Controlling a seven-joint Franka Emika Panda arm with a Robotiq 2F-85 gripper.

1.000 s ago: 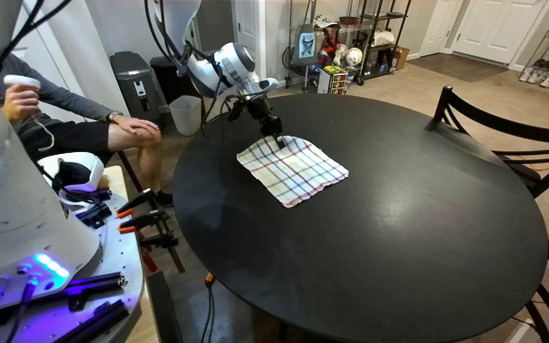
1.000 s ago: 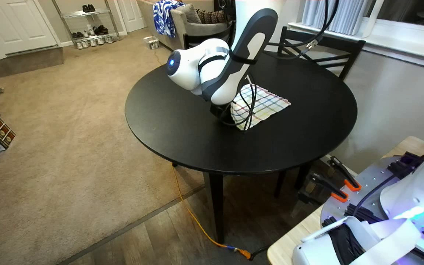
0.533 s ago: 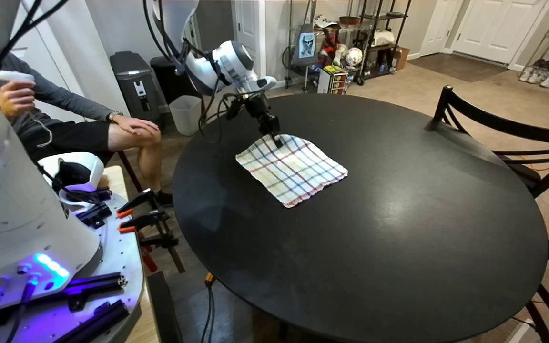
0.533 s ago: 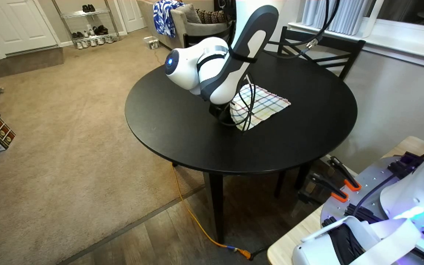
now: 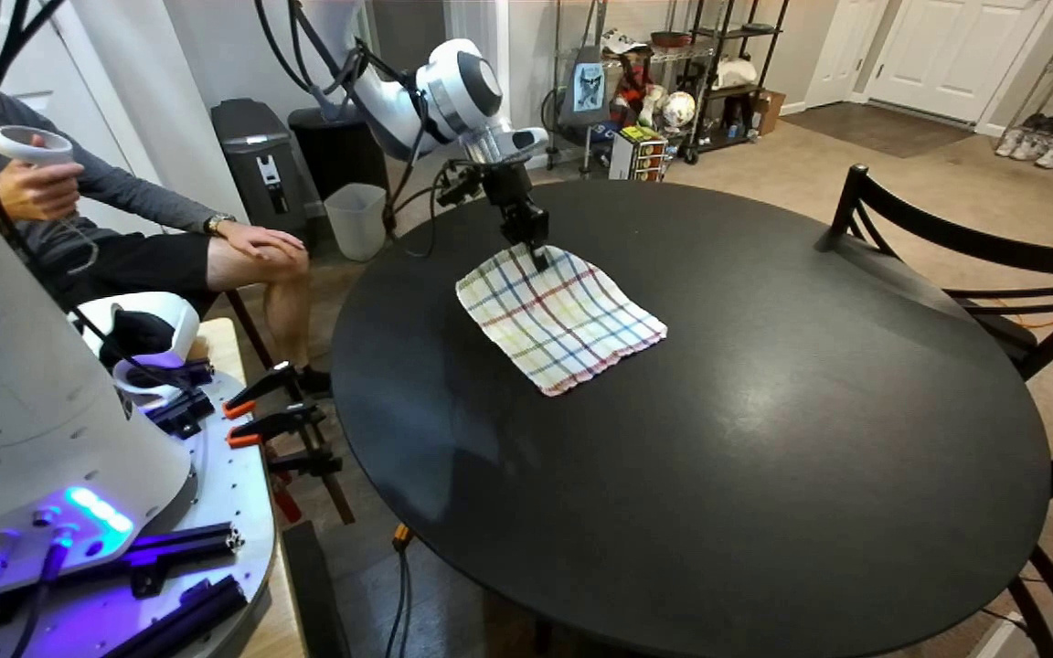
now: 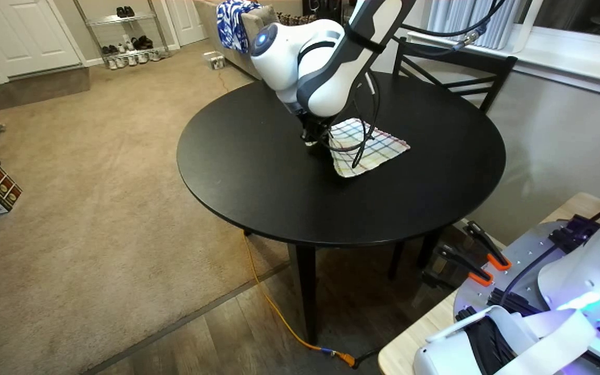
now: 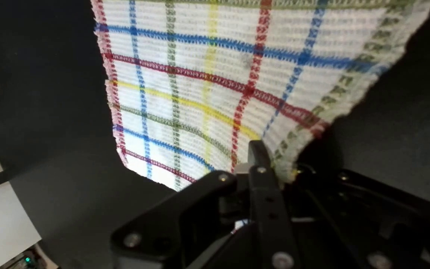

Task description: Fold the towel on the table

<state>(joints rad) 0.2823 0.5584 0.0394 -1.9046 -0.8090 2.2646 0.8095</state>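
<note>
The towel [image 5: 563, 320], white with a coloured plaid grid, lies on the black round table [image 5: 718, 475] with its far edge pulled up. It also shows in an exterior view [image 6: 380, 148], partly behind the arm's cables. My gripper [image 5: 537, 260] is at that raised edge, a little above the table. In the wrist view the gripper [image 7: 274, 158] is shut on the towel [image 7: 200, 67]. The cloth bunches between the fingers and curves up to them. One finger [image 7: 258, 153] shows in front of the cloth; the other is mostly hidden in shadow. The rest of the towel lies flat.
Black chairs [image 5: 974, 242] stand at the table's edge. A seated person [image 5: 124, 210] holds a controller beside the arm. Loose cables [image 6: 373, 120] hang from the wrist above the towel. A bench with orange-tipped clamps [image 5: 271, 420] carries the robot's base.
The arm and gripper have risen, and the gripped towel edge has come up with them. The towel's opposite corner has hardly moved.
</note>
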